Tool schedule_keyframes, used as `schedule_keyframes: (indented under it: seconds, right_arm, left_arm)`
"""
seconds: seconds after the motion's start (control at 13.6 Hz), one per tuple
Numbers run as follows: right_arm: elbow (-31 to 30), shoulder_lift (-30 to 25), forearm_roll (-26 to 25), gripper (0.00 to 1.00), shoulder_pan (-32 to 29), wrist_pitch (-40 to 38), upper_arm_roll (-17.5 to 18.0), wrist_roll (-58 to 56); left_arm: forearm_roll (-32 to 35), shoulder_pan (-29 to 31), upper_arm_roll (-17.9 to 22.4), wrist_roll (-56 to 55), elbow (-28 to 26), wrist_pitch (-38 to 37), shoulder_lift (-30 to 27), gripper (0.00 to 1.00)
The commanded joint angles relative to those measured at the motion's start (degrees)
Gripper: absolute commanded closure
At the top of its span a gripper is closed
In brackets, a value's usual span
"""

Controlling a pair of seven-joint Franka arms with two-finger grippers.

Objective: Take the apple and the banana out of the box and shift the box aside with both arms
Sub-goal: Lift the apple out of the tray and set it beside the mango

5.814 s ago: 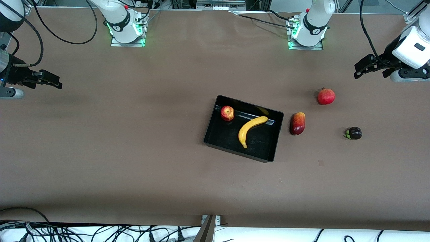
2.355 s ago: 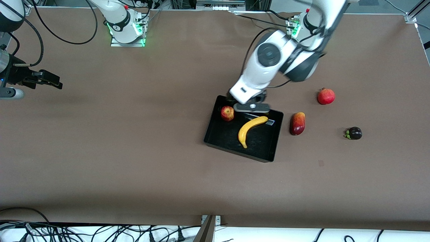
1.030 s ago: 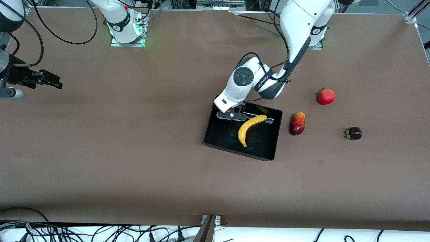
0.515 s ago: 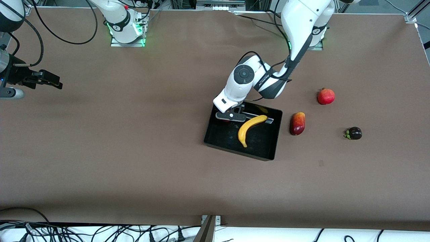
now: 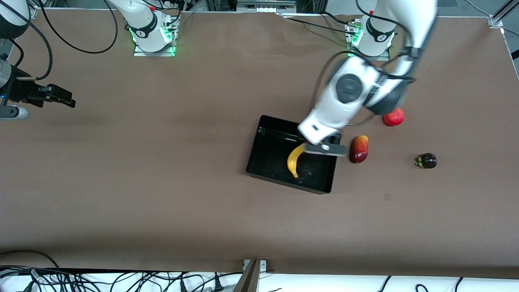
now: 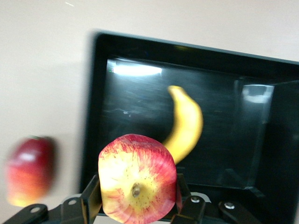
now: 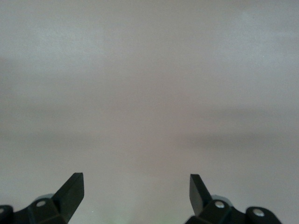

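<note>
Pinching the apple, the left tool is hanging over the box wall toward the left arm's end. The right tool is waiting, spread, well apart from the banana.

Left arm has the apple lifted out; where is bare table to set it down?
The left gripper holds the apple over the box. Bare: the wide strip nearer the camera than the box. Crowded: toward the left arm's end, by the elongated red fruit, pomegranate and dark fruit.

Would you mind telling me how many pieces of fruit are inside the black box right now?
1. Only the banana lies in the box. The apple is lifted out, held above the box in the left gripper.
</note>
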Motion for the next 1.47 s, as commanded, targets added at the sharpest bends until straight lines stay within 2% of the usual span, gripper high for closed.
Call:
schedule_keyframes:
  seconds: [0.0,0.29,0.44,0.59,0.81,0.88,0.96,1.18,1.25,1.4]
  right_arm:
    - [1.2,0.4,-0.2,0.0,0.3,-1.1,-0.2,0.6]
    - [1.2,0.4,-0.1,0.0,0.3,-1.0,-0.2,0.7]
    - [1.2,0.4,-0.1,0.0,0.4,-1.0,-0.2,0.7]
    - [1.2,0.4,-0.1,0.0,0.3,-1.1,-0.2,0.7]
    - [1.2,0.4,-0.1,0.0,0.3,-1.0,-0.2,0.7]
    - [1.2,0.4,-0.1,0.0,0.4,-1.0,-0.2,0.7]
    - [1.2,0.4,-0.1,0.0,0.3,-1.1,-0.2,0.6]
    - [1.2,0.4,-0.1,0.0,0.3,-1.1,-0.2,0.6]
    - [1.2,0.4,-0.1,0.0,0.3,-1.1,-0.2,0.6]
    - [1.2,0.4,-0.1,0.0,0.3,-1.1,-0.2,0.5]
  left_arm:
    - [1.2,8.9,-0.7,15.7,-5.6,0.1,-2.9,1.0]
    - [1.2,18.3,-0.2,29.5,-9.3,1.8,-1.8,1.0]
    - [1.3,21.1,0.4,34.7,-12.4,9.2,1.0,1.0]
    - [1.3,23.0,0.9,38.7,-13.2,15.9,5.1,1.0]
    - [0.8,23.8,1.0,39.3,-13.0,16.5,6.3,0.98]
    - [0.8,23.8,1.0,39.3,-13.0,16.4,6.3,0.43]
    - [0.6,23.8,0.9,39.2,-13.0,16.3,6.3,0.0]
    - [0.5,22.7,-0.5,39.1,-11.7,10.5,2.2,0.0]
    - [-0.5,20.8,-2.8,39.0,-9.9,7.6,0.7,0.0]
    - [-1.2,14.8,-3.7,38.3,-7.3,5.5,-1.6,0.0]
